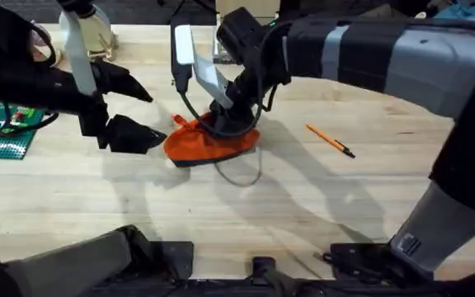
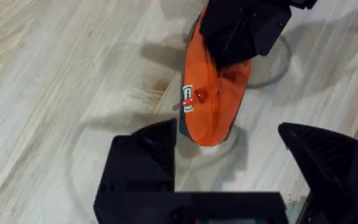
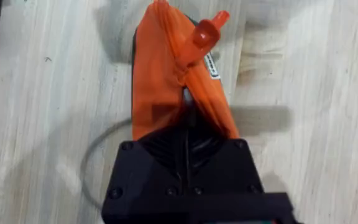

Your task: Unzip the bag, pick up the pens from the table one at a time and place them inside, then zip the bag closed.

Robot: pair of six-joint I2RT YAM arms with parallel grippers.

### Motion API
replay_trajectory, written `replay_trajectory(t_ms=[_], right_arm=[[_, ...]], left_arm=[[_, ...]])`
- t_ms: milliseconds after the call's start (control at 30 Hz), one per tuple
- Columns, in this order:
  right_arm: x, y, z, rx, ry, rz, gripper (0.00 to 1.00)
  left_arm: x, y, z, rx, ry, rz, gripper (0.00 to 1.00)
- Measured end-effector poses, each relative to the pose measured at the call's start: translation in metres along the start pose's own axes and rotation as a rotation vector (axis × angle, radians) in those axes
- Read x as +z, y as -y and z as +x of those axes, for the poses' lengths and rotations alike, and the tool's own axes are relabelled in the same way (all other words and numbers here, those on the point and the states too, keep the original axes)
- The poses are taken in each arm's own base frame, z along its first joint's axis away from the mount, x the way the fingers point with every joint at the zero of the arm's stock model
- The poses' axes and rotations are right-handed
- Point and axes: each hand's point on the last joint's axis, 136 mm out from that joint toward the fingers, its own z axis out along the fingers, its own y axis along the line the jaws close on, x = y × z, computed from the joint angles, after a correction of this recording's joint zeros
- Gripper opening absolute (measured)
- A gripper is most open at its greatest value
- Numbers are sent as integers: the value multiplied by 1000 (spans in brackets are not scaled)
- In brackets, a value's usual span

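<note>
At mid-table, by the pouch:
Right jaws: clenched on the bag's (image 3: 166, 81) zipper ridge, fingers pressed together over the fabric at one end.
Right gripper (image 3: 185, 134): on the bag's end nearer the pen, arm reaching in from the upper right.
Left jaws: released, spread wide, nothing between them.
Left gripper (image 1: 126, 111): just beside the bag's other end, fingers (image 2: 145, 158) either side of its tip, not gripping.
Bag (image 1: 211, 140): orange, dark underside, lying on the table at centre, between the two grippers; zipper seam on top; red pull tab (image 3: 205, 32) standing up at the end near the left gripper; small white label (image 2: 187, 98) by the tab.
Zipper: open or shut, cannot tell.
Pen (image 1: 330, 139): orange, dark tip, flat on the table, well apart from the bag, on the right gripper's side.
Table (image 1: 221, 214): light wood planks.
Green plate (image 1: 2, 132): at the left edge, well apart from the bag.
</note>
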Motion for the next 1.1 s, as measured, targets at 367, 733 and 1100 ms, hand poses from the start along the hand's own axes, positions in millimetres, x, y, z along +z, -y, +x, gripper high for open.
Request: replay_trajectory(t_ms=[367, 733, 1100], right_arm=[[3, -3, 0, 1, -6, -8, 988], [2, -3, -1, 45, -6, -8, 998], [-67, -12, -10, 167, 29, 61, 998]], left_arm=[[0, 0, 0, 0, 0, 0, 993], [0, 0, 0, 0, 0, 0, 994], [0, 0, 0, 0, 0, 0, 993]])
